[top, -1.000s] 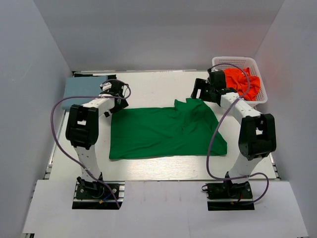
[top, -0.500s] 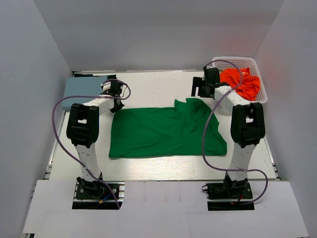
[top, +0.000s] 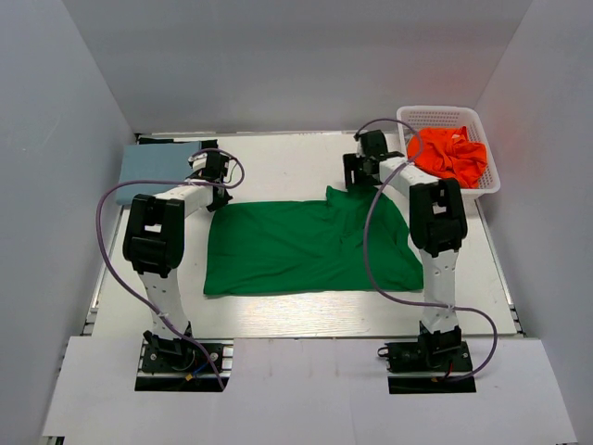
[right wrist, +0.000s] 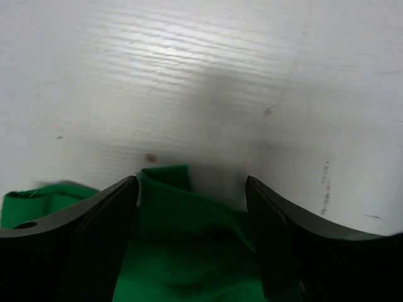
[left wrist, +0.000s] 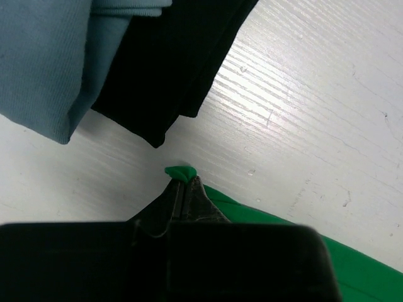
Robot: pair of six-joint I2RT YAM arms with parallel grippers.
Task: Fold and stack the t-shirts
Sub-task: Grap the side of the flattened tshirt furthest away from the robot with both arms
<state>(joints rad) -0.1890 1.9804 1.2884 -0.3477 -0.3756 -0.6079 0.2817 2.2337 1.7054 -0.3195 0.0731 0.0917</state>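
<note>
The limp green shirt (top: 306,246) is pinched at a far corner by the left hand (left wrist: 181,184); the right hand (right wrist: 192,189) gapes astride another.

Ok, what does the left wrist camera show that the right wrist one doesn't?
Only the left wrist view: a pale blue shirt overlapping a black shirt, and the left jaws shut on a corner of the green shirt. Only the right wrist view: the right jaws open, one on either side of a green shirt edge. Both: the green shirt and the white table.
</note>
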